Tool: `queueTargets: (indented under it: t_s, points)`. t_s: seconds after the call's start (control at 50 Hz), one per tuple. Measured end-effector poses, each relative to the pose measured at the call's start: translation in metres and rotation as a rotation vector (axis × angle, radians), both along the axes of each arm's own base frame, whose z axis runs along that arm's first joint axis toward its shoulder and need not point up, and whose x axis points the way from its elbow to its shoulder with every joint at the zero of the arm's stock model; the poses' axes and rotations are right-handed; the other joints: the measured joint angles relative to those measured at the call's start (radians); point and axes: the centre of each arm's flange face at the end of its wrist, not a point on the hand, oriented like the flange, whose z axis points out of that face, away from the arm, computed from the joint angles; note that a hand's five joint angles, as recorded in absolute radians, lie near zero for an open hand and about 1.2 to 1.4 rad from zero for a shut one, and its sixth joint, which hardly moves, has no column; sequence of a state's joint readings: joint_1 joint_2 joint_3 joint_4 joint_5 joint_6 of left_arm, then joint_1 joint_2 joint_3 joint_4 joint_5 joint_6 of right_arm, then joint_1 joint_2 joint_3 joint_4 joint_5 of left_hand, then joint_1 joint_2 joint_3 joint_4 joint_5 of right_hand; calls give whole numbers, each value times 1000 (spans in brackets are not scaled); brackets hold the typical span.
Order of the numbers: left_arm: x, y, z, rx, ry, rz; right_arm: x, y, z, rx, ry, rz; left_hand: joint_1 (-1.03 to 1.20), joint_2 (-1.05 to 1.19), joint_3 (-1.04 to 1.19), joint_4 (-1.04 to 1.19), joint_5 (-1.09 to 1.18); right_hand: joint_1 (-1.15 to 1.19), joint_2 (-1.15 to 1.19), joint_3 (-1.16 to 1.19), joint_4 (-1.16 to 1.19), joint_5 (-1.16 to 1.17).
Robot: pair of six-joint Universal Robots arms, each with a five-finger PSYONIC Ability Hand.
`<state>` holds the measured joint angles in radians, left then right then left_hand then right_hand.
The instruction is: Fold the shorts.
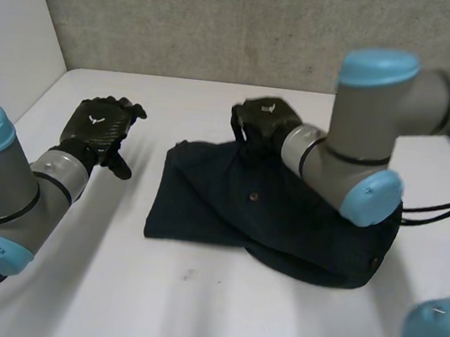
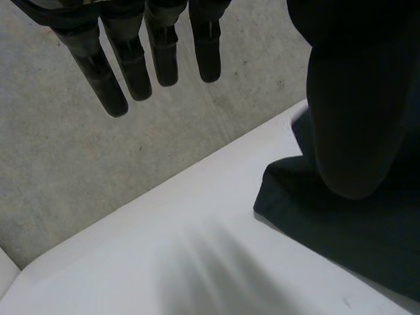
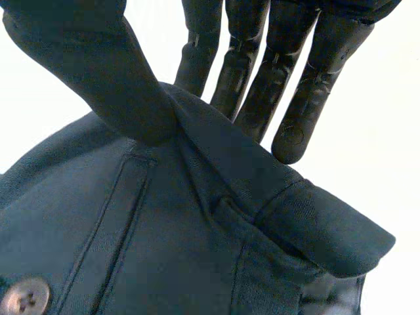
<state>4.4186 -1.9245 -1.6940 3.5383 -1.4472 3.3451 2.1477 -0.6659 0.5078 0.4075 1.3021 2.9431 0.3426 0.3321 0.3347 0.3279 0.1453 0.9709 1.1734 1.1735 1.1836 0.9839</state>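
The left hand [image 1: 97, 131] hovers above the white table [image 1: 192, 311], left of the shorts and apart from them, holding nothing. In its wrist view its fingers [image 2: 134, 65] hang straight and a little apart, with the grey wall [image 2: 59, 170] beyond them and a corner of the shorts [image 2: 341, 230] on the table beside the hand

The dark navy shorts [image 1: 228, 210] lie in a rumpled heap at the middle of the table. A small button [image 1: 254, 195] shows on the upper face

The right arm [image 1: 357, 151] reaches across the shorts, and the right hand [image 1: 261, 124] sits at their far edge. In its wrist view the thumb [image 3: 98, 65] presses on top of the waistband [image 3: 262, 190] while straight fingers [image 3: 295, 98] lie behind it, so the hand pinches the waistband between them. Another button [image 3: 25, 298] lies on the cloth below the thumb
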Motion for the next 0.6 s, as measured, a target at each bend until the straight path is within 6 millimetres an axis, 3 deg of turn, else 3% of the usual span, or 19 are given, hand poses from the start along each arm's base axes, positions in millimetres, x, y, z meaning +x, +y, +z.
queueTargets:
  t_s: [0.1,0.18,0.42,0.48,0.5,0.52,0.54,0.6]
  points:
    - [-3,-3,1,-8,1,-16,-18,31,53,-140,53,35,-86,-81,-82,-76,-79,0,0,0,0,0]
    - [-9,-6,-2,-6,1,-54,-34,57,79,-252,134,57,-93,-98,-85,-89,-85,0,0,0,0,0]
    - [-32,-13,-19,-5,5,-150,-66,106,87,-282,225,79,-79,-86,-84,-88,-76,6,0,0,0,0]
    - [-38,-13,-26,6,1,-167,-73,111,88,-286,224,64,109,101,96,90,100,6,0,0,1,0]
    - [-41,-12,-31,17,-2,-178,-76,112,87,-291,223,50,461,388,380,393,397,6,0,0,1,0]
    - [-42,-12,-33,21,-3,-183,-77,112,87,-294,223,43,563,497,466,480,481,6,0,0,1,0]
    - [-44,-12,-35,29,-5,-191,-79,112,86,-300,223,25,798,723,712,727,724,6,0,0,1,0]
    - [-45,-9,-38,50,-11,-204,-82,109,83,-310,227,-20,823,853,839,858,821,6,0,0,5,0]
